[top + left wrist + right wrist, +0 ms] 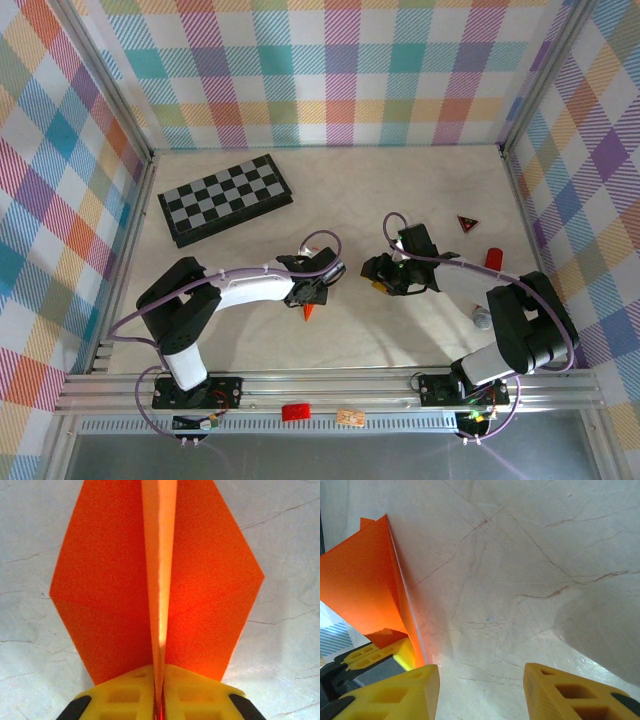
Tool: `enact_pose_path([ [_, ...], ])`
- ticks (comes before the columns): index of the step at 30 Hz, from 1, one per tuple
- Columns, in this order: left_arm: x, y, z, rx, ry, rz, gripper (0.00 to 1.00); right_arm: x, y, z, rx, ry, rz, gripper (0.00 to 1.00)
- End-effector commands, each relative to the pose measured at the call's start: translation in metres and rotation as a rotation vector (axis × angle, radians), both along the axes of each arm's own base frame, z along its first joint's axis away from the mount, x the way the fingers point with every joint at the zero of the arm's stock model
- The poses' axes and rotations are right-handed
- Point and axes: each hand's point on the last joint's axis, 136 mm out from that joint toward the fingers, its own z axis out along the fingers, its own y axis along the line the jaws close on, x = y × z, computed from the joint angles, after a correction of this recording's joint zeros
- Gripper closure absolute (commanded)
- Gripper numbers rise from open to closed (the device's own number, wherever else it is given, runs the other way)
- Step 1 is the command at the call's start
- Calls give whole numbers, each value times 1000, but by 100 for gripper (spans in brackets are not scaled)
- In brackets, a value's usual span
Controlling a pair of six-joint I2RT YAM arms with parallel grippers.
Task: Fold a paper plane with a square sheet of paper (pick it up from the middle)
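Observation:
The bright orange paper is folded into a pointed dart shape with a raised centre crease and two wings spread to the sides. My left gripper is shut on that centre crease, its yellow fingers pressed together. From above, the left gripper is near the table's middle, with the paper's tip poking out below it. In the right wrist view the paper stands at the left edge. My right gripper is open over bare table beside the paper, holding nothing; in the top view the right gripper faces the left one.
A black-and-grey checkerboard lies at the back left. A small dark red triangle and a small red cylinder sit at the right. Plaid walls enclose the table. A red piece rests on the front rail.

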Motion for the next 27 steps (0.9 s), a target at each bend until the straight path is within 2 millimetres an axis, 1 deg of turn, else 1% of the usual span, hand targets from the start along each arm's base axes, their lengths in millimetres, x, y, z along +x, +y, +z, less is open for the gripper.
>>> enact_pose_path([
  [1, -1, 6, -5, 6, 20, 26, 85, -5, -2, -5, 0, 28, -6, 51],
  [8, -1, 11, -10, 26, 19, 28, 82, -5, -1, -7, 7, 37, -6, 51],
  [14, -4, 15, -17, 36, 30, 34, 77, -5, -1, -8, 8, 39, -5, 51],
  [22, -9, 24, -22, 52, 28, 51, 68, -5, 1, -9, 15, 45, -5, 51],
  [24, -11, 25, -24, 57, 27, 55, 67, -5, 1, -10, 17, 46, -4, 51],
  [27, -14, 27, -25, 72, 20, 72, 61, -5, 1, -10, 19, 48, -6, 51],
])
